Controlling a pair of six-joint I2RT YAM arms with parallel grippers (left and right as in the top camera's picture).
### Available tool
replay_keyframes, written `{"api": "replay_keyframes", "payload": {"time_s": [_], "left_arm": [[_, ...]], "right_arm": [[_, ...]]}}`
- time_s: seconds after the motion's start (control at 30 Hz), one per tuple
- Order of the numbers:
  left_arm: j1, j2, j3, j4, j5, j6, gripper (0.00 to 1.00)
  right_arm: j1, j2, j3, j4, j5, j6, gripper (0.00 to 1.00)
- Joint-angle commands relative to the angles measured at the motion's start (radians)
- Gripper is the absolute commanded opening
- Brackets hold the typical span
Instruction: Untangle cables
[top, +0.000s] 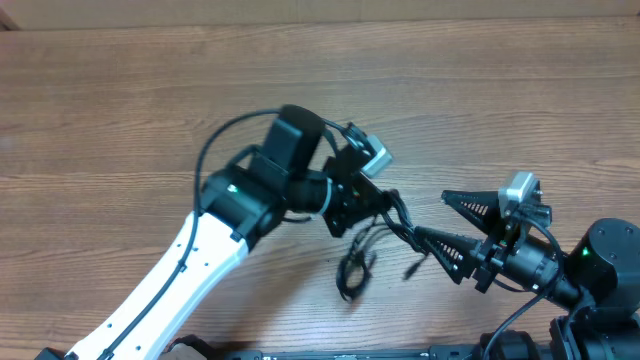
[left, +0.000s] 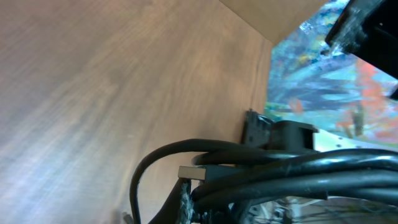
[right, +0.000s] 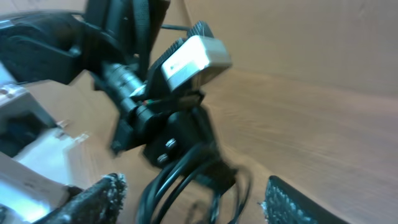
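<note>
- Our right gripper (top: 432, 217) stands spread. Its two ridged fingers (top: 470, 206) form a V that points left toward the cables (top: 355, 268). The lower fingertip comes right up to a strand, and we cannot tell whether it touches.
- Our left gripper (top: 387, 203) is pressed together on the cables, pinching the bundle just left of the right gripper's lower tip.
- The two grippers are close, with only a narrow gap between them. Wide stretches of table (top: 120, 100) lie beyond both arms and to the left of the left arm.
- The table's far edge runs along the top of the overhead view. The near edge is close below the cables, where a dark strip (top: 400, 355) runs.
- The surface is brown wood grain with a dull finish. In the left wrist view it ends at a straight edge, with a blurred blue and orange patch (left: 336, 81) past it.
- The cables are thin and black. From the pinch, strands hang above the table and gather in a small narrow loop near the front edge.
- One short plug end (top: 410, 270) is just right of that loop.
- In the left wrist view the strands run side by side along the bottom, with a pale metal plug tip (left: 193, 173) among them.
</note>
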Motion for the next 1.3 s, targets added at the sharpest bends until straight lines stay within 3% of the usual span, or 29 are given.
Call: {"api": "replay_keyframes", "payload": {"time_s": [0.0, 0.37, 0.7, 0.93, 1.07, 1.2, 1.27], "left_arm": [[-0.053, -0.003, 0.009, 0.005, -0.050, -0.126, 0.04], [-0.067, -0.003, 0.009, 0.022, -0.080, -0.180, 0.04], [-0.067, -0.003, 0.009, 0.023, -0.180, -0.251, 0.04], [-0.068, -0.003, 0.009, 0.036, -0.174, -0.309, 0.04], [-0.068, -0.003, 0.009, 0.068, -0.091, -0.317, 0.04], [-0.068, -0.003, 0.009, 0.076, -0.053, -0.317, 0.04], [-0.068, -0.003, 0.009, 0.076, -0.038, -0.317, 0.04]], "right_arm": [[-0.002, -0.001, 0.015, -0.006, 0.059, -0.121, 0.65], [-0.001, -0.001, 0.015, -0.159, 0.047, -0.170, 0.52], [-0.001, -0.001, 0.015, -0.172, -0.052, -0.196, 0.53], [-0.001, -0.001, 0.015, -0.212, -0.051, -0.237, 0.54], [-0.001, -0.001, 0.015, -0.251, -0.045, -0.291, 0.62], [-0.001, -0.001, 0.015, -0.252, -0.004, -0.293, 0.41], [-0.001, 0.000, 0.015, -0.249, 0.003, -0.293, 0.26]]}}
